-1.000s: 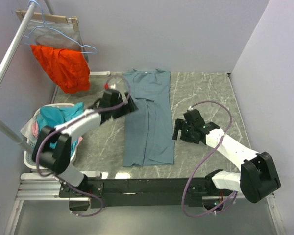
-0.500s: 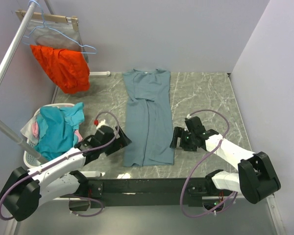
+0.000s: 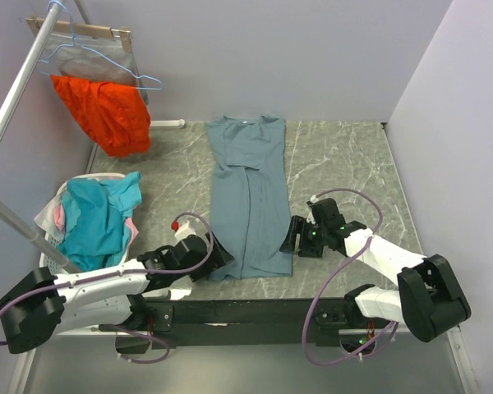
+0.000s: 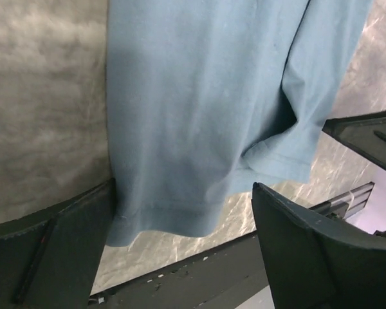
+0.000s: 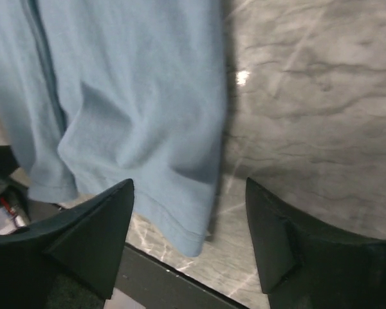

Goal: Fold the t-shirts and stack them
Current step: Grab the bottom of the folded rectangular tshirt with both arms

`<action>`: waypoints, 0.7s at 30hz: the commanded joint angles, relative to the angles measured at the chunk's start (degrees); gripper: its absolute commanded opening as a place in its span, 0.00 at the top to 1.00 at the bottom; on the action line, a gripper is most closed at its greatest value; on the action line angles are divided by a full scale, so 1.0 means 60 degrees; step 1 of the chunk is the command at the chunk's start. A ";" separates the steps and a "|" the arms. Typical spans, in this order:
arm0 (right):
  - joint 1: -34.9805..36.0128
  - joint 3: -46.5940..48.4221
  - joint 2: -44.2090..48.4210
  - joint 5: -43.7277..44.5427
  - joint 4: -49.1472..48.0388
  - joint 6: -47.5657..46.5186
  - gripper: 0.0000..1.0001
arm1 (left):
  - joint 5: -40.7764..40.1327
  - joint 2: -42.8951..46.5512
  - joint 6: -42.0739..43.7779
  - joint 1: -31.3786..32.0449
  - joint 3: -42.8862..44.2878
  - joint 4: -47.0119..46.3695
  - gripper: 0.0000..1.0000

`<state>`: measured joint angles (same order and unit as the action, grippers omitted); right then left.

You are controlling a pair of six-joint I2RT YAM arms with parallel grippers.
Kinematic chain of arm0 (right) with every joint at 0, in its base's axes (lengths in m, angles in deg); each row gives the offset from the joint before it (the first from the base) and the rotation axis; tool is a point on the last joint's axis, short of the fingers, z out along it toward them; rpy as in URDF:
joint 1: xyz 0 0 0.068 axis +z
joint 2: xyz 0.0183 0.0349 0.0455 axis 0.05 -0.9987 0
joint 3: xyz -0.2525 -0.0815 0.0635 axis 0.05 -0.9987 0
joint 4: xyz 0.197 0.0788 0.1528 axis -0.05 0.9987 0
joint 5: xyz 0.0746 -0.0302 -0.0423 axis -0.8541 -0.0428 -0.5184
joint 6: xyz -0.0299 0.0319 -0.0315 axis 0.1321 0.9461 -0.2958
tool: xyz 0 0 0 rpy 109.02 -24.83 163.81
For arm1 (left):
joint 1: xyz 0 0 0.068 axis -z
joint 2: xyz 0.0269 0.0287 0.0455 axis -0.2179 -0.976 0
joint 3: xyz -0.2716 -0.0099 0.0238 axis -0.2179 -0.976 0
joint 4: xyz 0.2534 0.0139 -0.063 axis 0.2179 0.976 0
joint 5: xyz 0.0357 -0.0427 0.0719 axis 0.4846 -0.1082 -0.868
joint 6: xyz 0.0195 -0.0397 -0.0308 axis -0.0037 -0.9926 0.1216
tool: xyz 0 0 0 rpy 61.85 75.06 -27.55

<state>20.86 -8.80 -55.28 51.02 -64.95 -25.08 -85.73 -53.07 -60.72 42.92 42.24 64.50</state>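
the t-shirt (image 3: 248,197) lies in a long strip down the middle of the frame, hem lowest. it looks light and limp, best pinched at the hem corners. the left claw (image 3: 216,257) and right claw (image 3: 293,236) both gape wide beside those corners, holding nothing.

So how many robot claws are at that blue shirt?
2. The left gripper is at the near-left hem corner of the t-shirt; the right gripper is at its near-right corner, both open. No others seem hidden.
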 commanded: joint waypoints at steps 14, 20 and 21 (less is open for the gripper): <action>0.0206 -0.1167 0.0939 -0.0115 0.0111 0.0800 1.00 | -0.0545 0.0727 -0.1197 0.0856 -0.0589 0.2300 0.51; 0.0352 -0.1093 0.2477 0.0926 0.1474 0.1284 1.00 | -0.0472 0.0756 -0.1212 0.0886 -0.0355 0.2943 0.99; 0.0352 -0.1123 0.2682 0.0883 0.1547 0.1342 1.00 | -0.0487 0.0814 -0.1212 0.0886 -0.0340 0.3003 0.99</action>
<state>22.47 -15.21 -43.78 52.40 -61.54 -19.25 -87.66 -48.54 -67.91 47.88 40.04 75.45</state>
